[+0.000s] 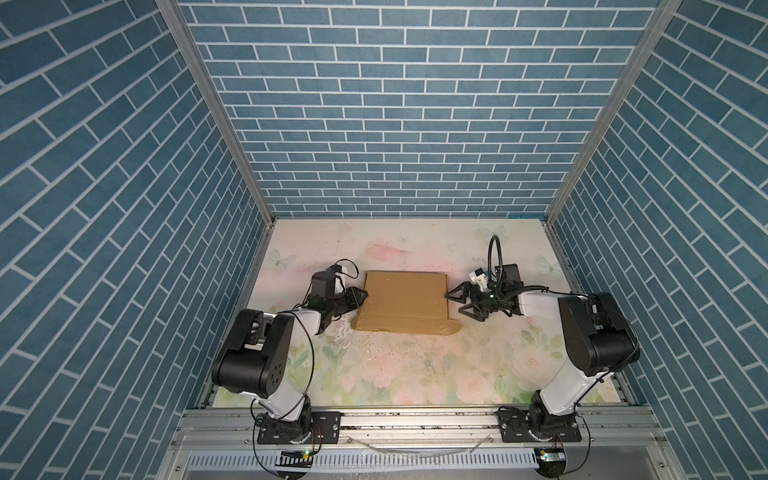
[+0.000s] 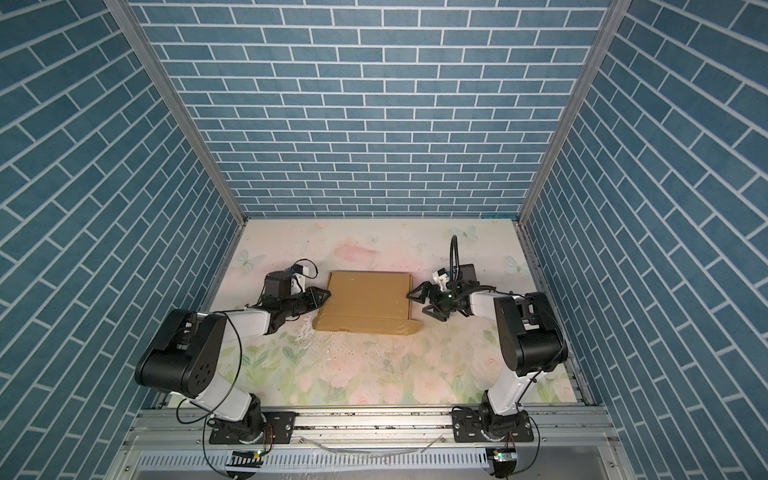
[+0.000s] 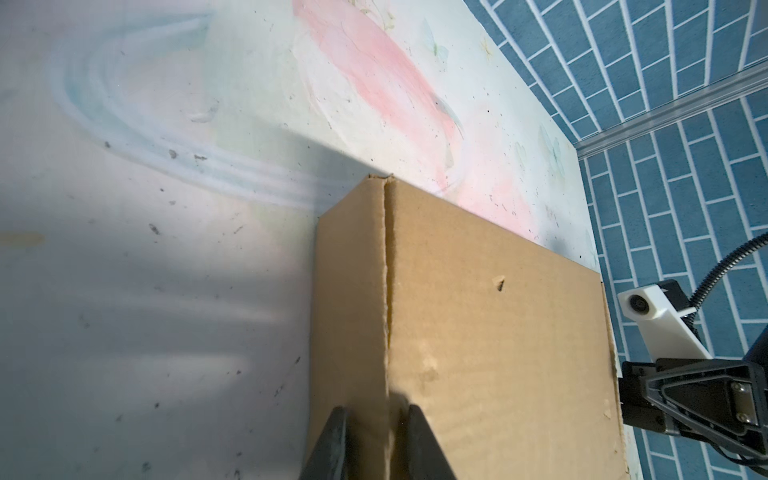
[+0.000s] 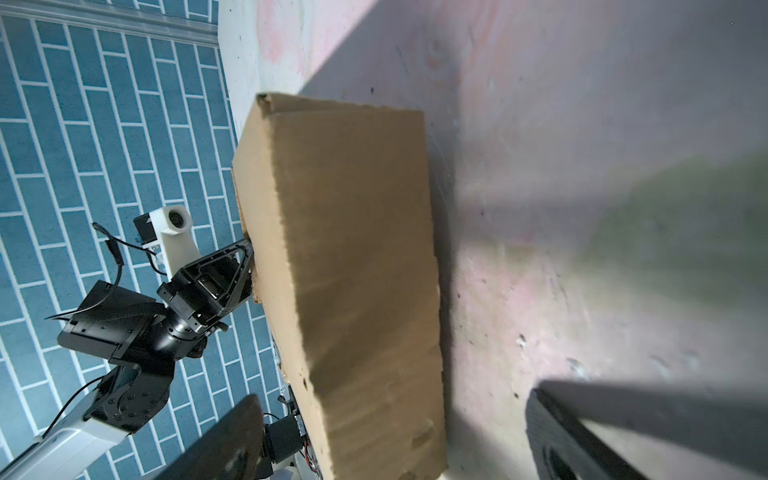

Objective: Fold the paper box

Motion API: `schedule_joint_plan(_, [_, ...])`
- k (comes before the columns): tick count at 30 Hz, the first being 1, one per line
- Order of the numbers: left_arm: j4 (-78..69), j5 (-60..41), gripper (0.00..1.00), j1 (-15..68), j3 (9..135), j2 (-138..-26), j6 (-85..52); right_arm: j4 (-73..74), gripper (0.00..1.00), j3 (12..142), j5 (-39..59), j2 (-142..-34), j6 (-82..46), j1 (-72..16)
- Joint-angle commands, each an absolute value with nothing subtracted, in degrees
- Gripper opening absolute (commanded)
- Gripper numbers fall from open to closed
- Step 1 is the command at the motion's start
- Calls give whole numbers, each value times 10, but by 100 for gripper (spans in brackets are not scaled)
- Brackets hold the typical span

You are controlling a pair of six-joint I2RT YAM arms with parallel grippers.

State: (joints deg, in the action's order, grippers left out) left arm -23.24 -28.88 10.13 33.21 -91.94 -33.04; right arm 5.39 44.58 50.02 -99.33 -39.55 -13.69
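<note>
Nearest to us, the metal rail (image 1: 415,432) carries the two arm bases, and the flowered table (image 1: 395,374) stretches away from it.

The paper box (image 1: 403,299) sits about midway along the table, between the two arms. In both top views it looks folded into a shallow closed shape with its lid down. Along its near side a cardboard strip (image 1: 403,325) slopes down to the table, and a rounded tab (image 1: 453,328) sticks out past the right corner.

The left gripper (image 1: 360,296) reaches in from the left and meets the box's left side. In the left wrist view, its dark fingers (image 3: 419,440) are drawn close together on either side of the crease where the lid meets the side wall. There is cardboard between them, so we read it as pinching the box there.

The right gripper (image 1: 454,303) is at the box's right side with its jaws spread wide and nothing held. In a top view (image 2: 415,303) its farther fingertip is right at the box's edge, but we cannot tell whether it touches.

Beyond everything stands the blue brick wall (image 1: 407,124).
</note>
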Motion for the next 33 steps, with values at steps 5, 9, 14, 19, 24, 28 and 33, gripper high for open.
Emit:
schedule_joint_plan(5, [-110, -233, 24, 90, 313, -963, -312, 103, 98, 465, 498, -1049, -445, -169])
schedule_joint_plan(9, [-110, -230, 24, 90, 312, -963, -312, 127, 97, 478, 494, -1072, -466, -198])
schedule_joint_plan(14, [-115, -229, 24, 90, 310, -963, -314, 213, 92, 471, 513, -1089, -519, -221])
schedule_joint_plan(19, [-153, -250, 29, 90, 308, -957, -331, 323, 81, 439, 528, -1073, -594, -218])
schedule_joint_plan(24, [-203, -284, 46, 90, 320, -904, -368, 400, 69, 419, 521, -1063, -668, -216])
schedule_joint_plan(28, [-179, -273, 56, 91, 336, -823, -353, 449, 62, 408, 512, -1066, -721, -215])
schedule_joint_plan(33, [-58, -215, 63, 91, 370, -697, -256, 505, 56, 400, 505, -1060, -791, -210])
